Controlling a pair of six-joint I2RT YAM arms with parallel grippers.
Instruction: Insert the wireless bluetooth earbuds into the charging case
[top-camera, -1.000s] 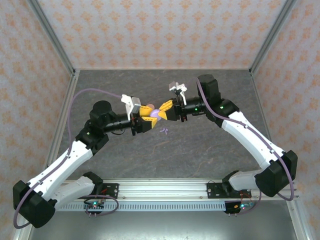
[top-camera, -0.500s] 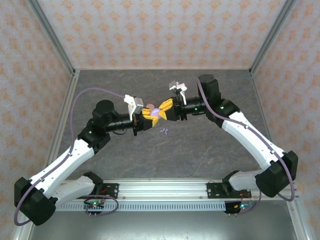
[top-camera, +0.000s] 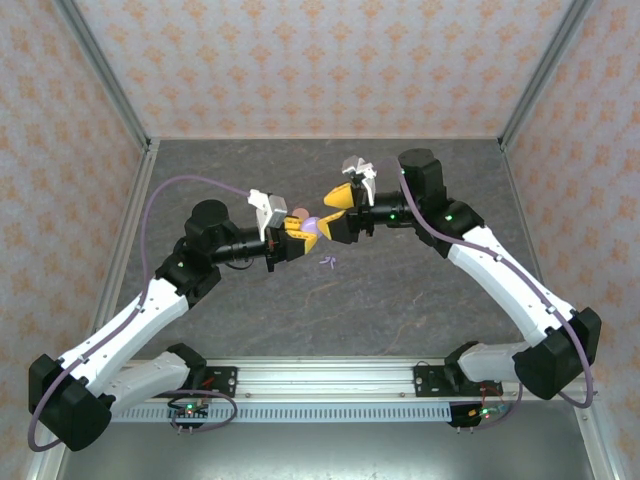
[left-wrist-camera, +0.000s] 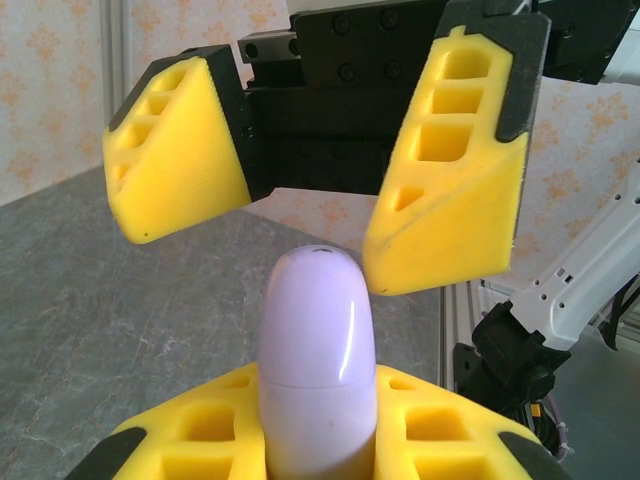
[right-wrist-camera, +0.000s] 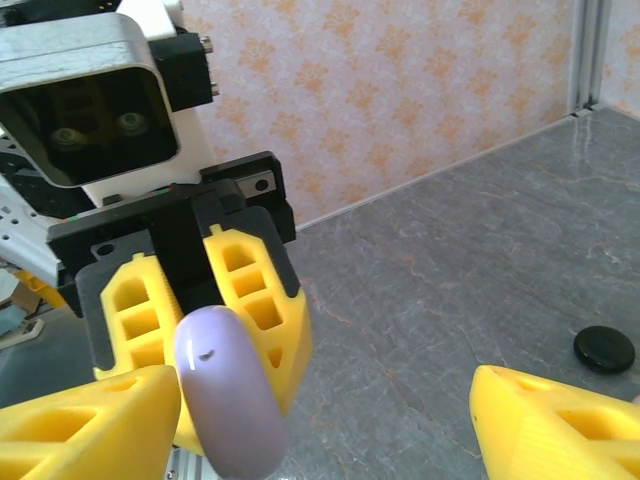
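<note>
Lilac, tiny stemmed earbuds (top-camera: 328, 262) are seen lying on the grey stone-patterned tabletop (top-camera: 400, 300), just in front of the two grippers. A glossy lilac round charging case (left-wrist-camera: 318, 360) is held edge-on above the table, clamped between the yellow foam fingers (left-wrist-camera: 200, 432) of the left gripper (top-camera: 298, 228). The right gripper (top-camera: 333, 212) is spread wide, facing the case; contact cannot be judged. A small black round disc (right-wrist-camera: 604, 349) lies on the table, well apart.
</note>
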